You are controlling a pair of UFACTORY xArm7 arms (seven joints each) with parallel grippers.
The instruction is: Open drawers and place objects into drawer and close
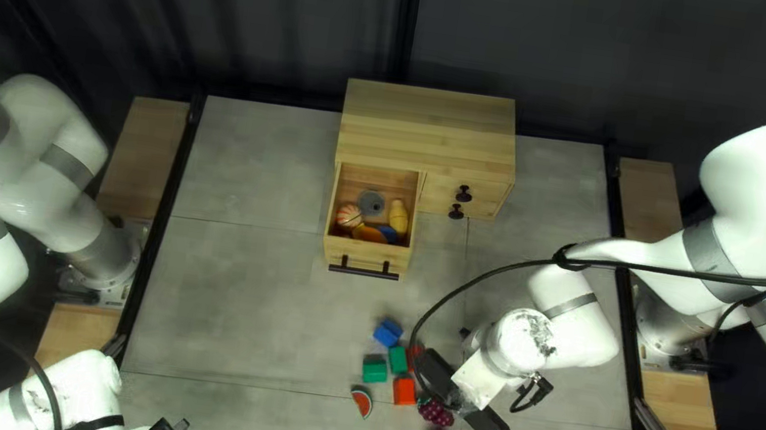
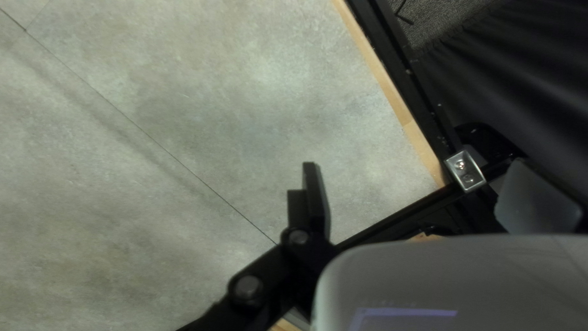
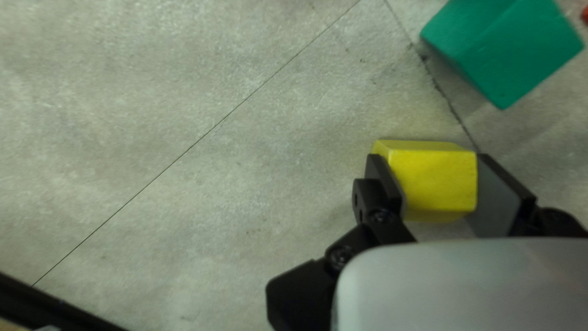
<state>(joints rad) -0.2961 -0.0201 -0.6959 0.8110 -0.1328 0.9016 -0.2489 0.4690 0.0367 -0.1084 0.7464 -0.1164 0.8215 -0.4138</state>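
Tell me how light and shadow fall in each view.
Top left view: the right arm shows bright, near-white patches against the dark curtain; left wrist view: the metal bracket glints, a soft dark band crosses the tabletop; right wrist view: the yellow block has faces of unequal brightness.

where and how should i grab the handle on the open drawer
Probably mid-bar on the black handle, coming from above: one finger behind the bar, the other on its near side. It is a straight bar running across the drawer front, held off it by two posts that leave a gap between them.
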